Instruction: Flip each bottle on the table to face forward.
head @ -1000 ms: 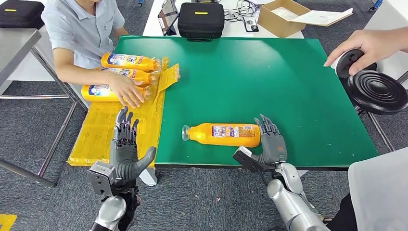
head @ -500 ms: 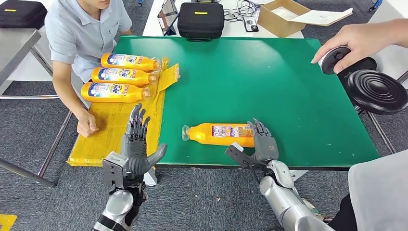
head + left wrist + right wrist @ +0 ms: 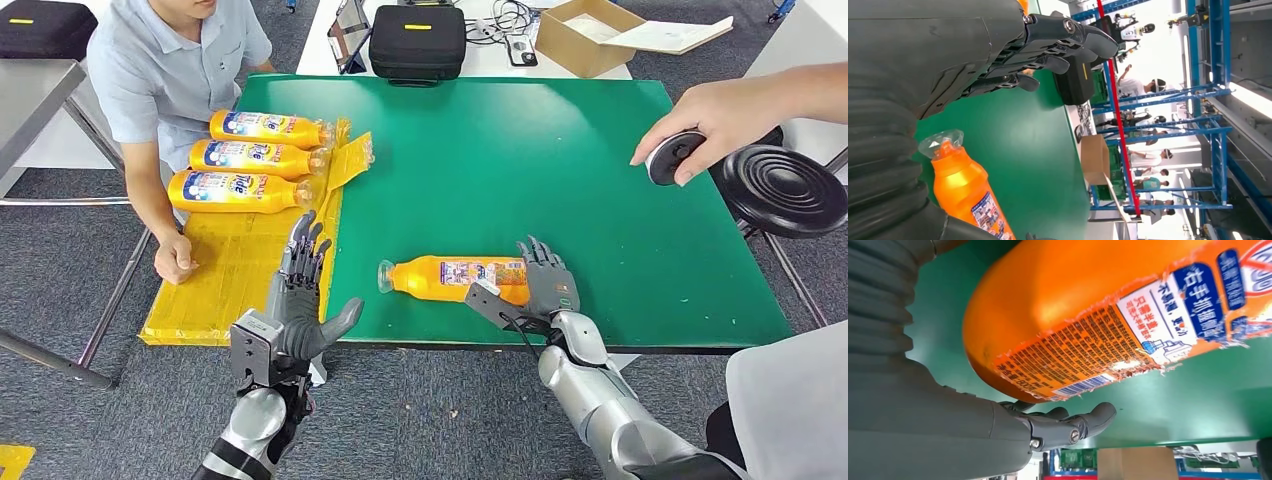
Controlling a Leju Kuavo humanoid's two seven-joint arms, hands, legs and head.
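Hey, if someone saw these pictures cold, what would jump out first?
Probably the orange bottle lying on its side on the green table, near its front edge, with the right robot hand at its base. Next, three matching bottles lined up on the yellow sheet at the table's left end, beside a seated person. The left robot hand hovers open.

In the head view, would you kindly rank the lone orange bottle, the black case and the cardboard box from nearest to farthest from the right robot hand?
1. Lone orange bottle: lying on the green mat, right at the right robot hand.
2. Black case: beyond the mat's far edge, toward the left.
3. Cardboard box: far side, straight ahead; too close to the case to rank firmly.
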